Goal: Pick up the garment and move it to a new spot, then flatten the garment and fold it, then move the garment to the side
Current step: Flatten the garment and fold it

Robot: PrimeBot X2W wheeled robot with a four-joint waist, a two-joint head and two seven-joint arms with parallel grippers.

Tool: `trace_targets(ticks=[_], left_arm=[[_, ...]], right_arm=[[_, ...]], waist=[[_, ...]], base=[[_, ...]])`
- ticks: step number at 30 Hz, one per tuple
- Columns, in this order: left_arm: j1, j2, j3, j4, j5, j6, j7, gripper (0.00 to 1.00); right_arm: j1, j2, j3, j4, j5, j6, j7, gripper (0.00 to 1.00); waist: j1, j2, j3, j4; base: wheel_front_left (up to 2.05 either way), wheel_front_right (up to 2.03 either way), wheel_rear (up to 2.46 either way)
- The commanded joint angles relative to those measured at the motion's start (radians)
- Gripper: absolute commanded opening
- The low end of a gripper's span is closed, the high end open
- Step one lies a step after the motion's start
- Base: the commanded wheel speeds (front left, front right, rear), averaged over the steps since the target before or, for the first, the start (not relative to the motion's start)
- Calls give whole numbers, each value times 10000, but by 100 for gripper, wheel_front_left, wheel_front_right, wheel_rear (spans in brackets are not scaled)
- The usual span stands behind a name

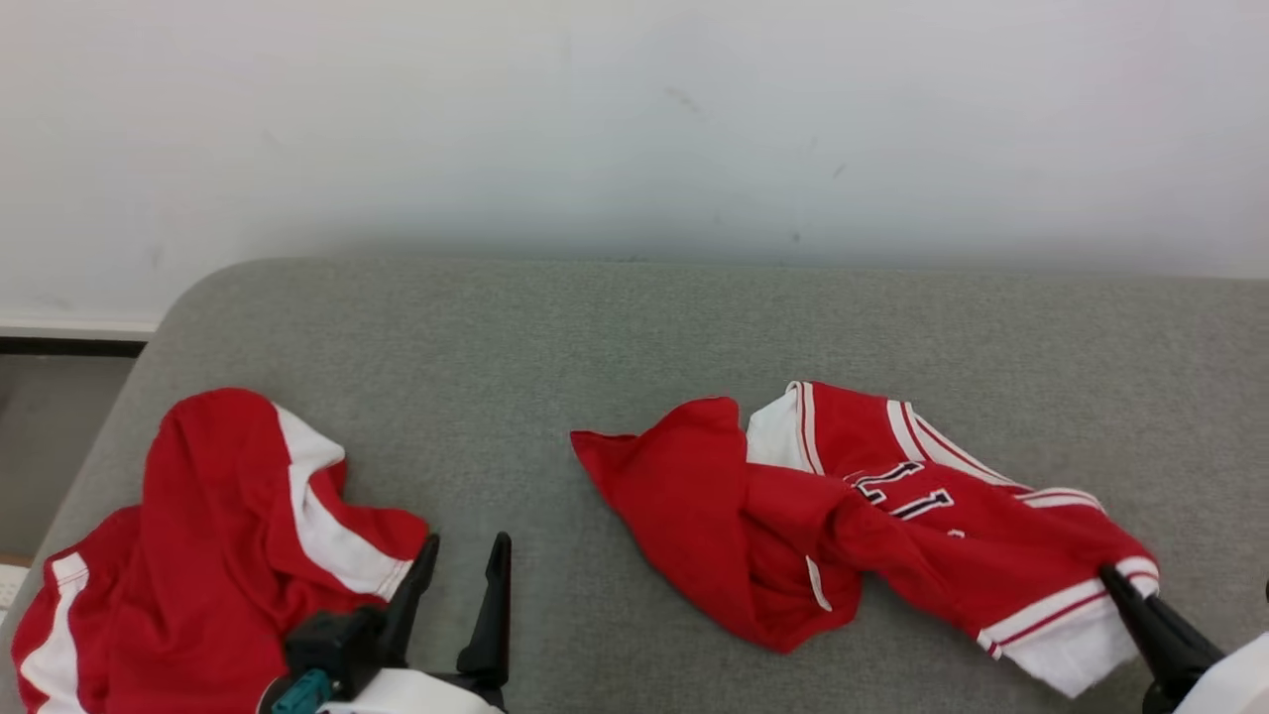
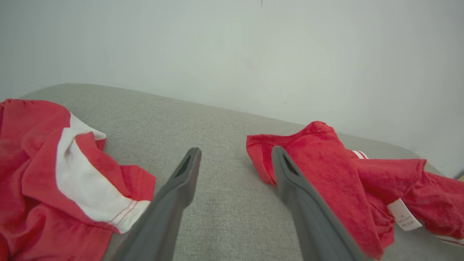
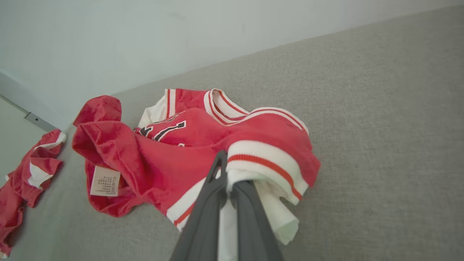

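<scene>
The garment (image 1: 793,516) is a crumpled red jersey with white and red striped trim and a black number on it, lying right of centre on the grey cushion (image 1: 595,337). My right gripper (image 1: 1112,577) is shut on its white-striped edge at the near right corner; in the right wrist view the right gripper (image 3: 227,174) pinches white fabric of the garment (image 3: 163,159) between its fingers. My left gripper (image 1: 466,545) stands open at the lower left with nothing in it. In the left wrist view the left gripper (image 2: 235,150) hovers over bare cushion, the garment (image 2: 326,170) just to its right.
A second red and white garment (image 1: 218,535) lies bunched at the cushion's left end, beside my left gripper, and appears again (image 2: 43,170) (image 3: 29,170) in both wrist views. A pale wall (image 1: 634,119) runs behind the cushion. The floor (image 1: 59,436) drops away at the left.
</scene>
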Motion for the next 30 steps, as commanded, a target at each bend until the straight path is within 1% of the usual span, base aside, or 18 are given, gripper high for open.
trace_targets(ticks=[1,5,7,8,9,12,15,18,23,27,30], left_arm=[[59,15,22,2,69,-19,-4,100],[10,1,33,23,92,-38,-4,100],[-1,-5,21,52,107,-66,-4,100],[-14,-11,-4,80,102,-87,-4,100],[-42,-12,-19,105,100,-96,-4,100],[-99,-2,-28,163,108,-103,-4,100],[-124,6,-51,210,108,-140,-4,100],[-128,-13,-104,287,109,-179,-4,100],[-62,-21,-152,365,84,-179,-4,100],[-11,-5,-203,382,73,-168,-3,100],[-78,-4,-268,378,74,-192,30,100]], right_arm=[[295,-13,-80,-113,-75,-18,121,0],[1123,349,-731,-382,-422,-18,696,0],[1405,579,-1041,-301,-753,-18,968,0],[1507,702,-1158,-242,-964,-18,1110,41],[1564,856,-1308,-199,-1180,-18,1241,100],[1685,1327,-1758,-397,-1522,-18,1640,100],[1869,1522,-2282,-821,-1823,-18,2036,100],[2090,1725,-2953,-1529,-2181,-18,2251,100],[2498,2258,-3810,-3012,-2835,-18,2454,100],[2409,2839,-4067,-3904,-3326,-19,2222,100],[2218,3174,-3854,-4043,-3623,-19,1998,100]], waist=[[0,0,-2,-186],[0,0,19,-471],[0,0,33,-583],[0,0,42,-622],[0,0,53,-647],[0,0,52,-717],[0,0,6,-739],[0,0,-122,-667],[0,0,-327,-548],[0,0,-439,-462],[0,0,-450,-355]], base=[[0,0,0],[0,0,0],[0,0,0],[0,0,0],[0,0,0],[0,0,0],[0,0,0],[0,0,0],[0,0,0],[0,0,0],[0,0,0]])
